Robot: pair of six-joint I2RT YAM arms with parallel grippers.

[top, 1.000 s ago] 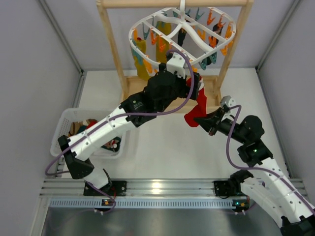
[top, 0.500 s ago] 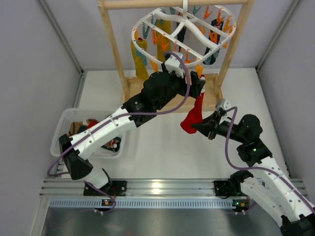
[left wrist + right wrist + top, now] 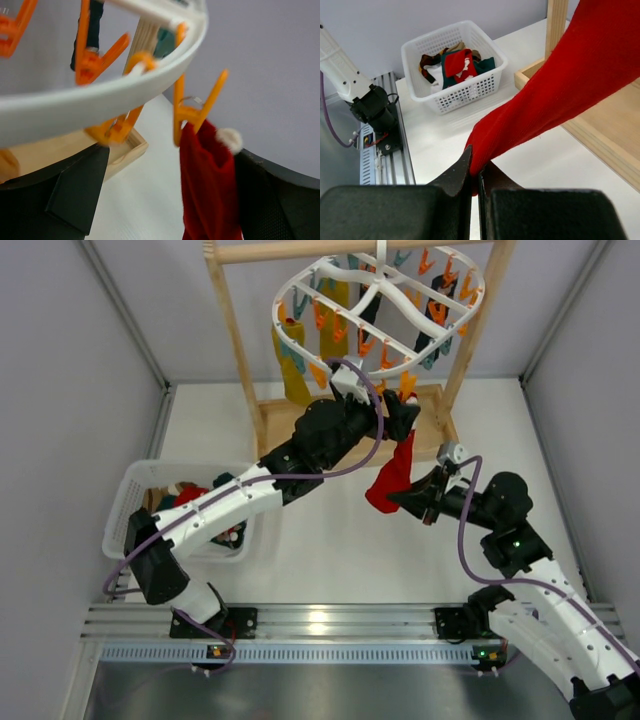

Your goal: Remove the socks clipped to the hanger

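The white hanger (image 3: 380, 295) hangs from the wooden rack with orange and teal clips. Mustard-yellow socks (image 3: 290, 365) and dark socks (image 3: 440, 302) hang at its far side. A red sock (image 3: 398, 468) hangs from an orange clip (image 3: 192, 112) under the hanger's near rim (image 3: 100, 100). My left gripper (image 3: 397, 412) is open just below that rim. In the left wrist view the red sock (image 3: 207, 185) lies between its fingers (image 3: 75, 195), close to the right one. My right gripper (image 3: 405, 502) is shut on the sock's lower end (image 3: 555, 95), pulling it taut.
A white basket (image 3: 135, 490) holding several removed socks sits at the left; it also shows in the right wrist view (image 3: 452, 65). The wooden rack's base tray (image 3: 430, 430) and uprights (image 3: 232, 335) stand behind the grippers. Grey walls close in both sides.
My left gripper has stayed at about the same height by the hanger's near rim, and the hanger is in much the same place. My right gripper shifted slightly left with the red sock's end and has held still since.
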